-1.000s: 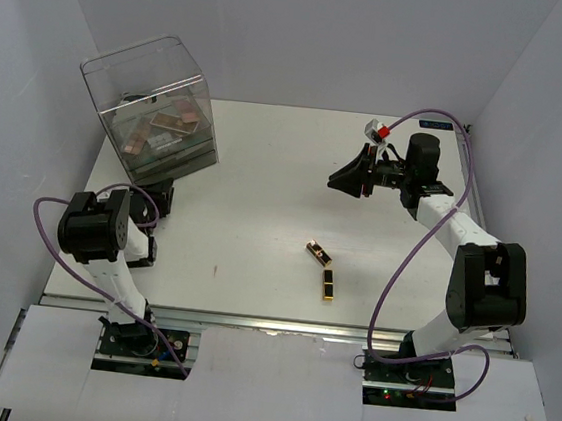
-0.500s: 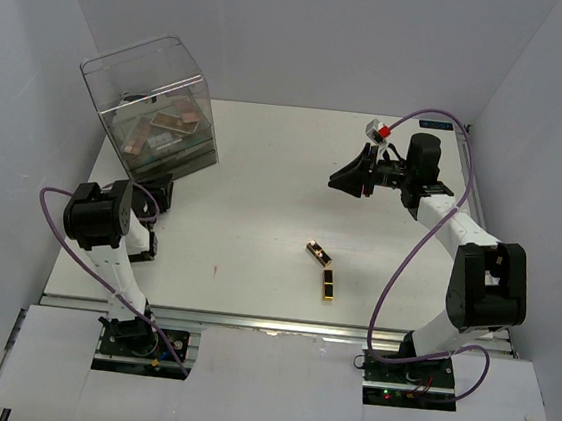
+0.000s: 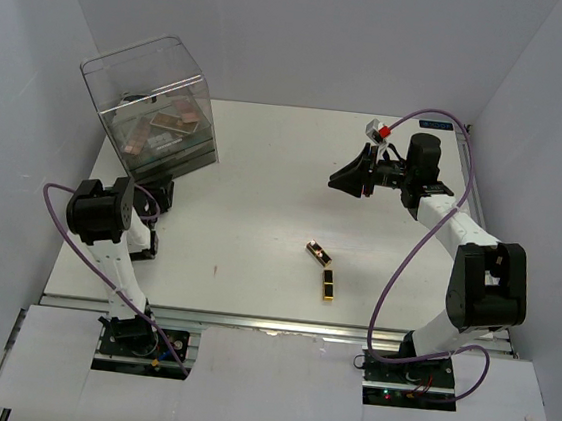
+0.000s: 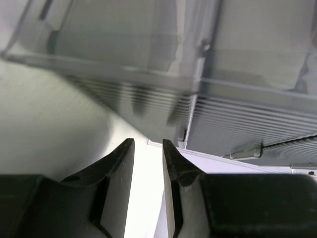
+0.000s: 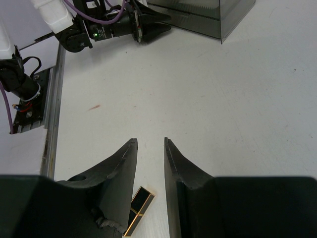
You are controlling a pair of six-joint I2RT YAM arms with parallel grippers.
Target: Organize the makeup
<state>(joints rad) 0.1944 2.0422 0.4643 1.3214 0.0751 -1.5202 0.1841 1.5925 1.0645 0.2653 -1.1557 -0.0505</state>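
The left hand (image 4: pixel 147 144), narrow and empty, is sitting beside the clear box (image 3: pixel 140 65), likely to steady it. The right hand (image 5: pixel 150 141), also narrow and empty, is hovering well apart from the box, probably lining up on the loose lipstick tubes (image 3: pixel 328 284).

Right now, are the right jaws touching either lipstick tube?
Apart. The top external view shows the right jaws off behind both lipstick tubes, with a stretch of bare table between them.
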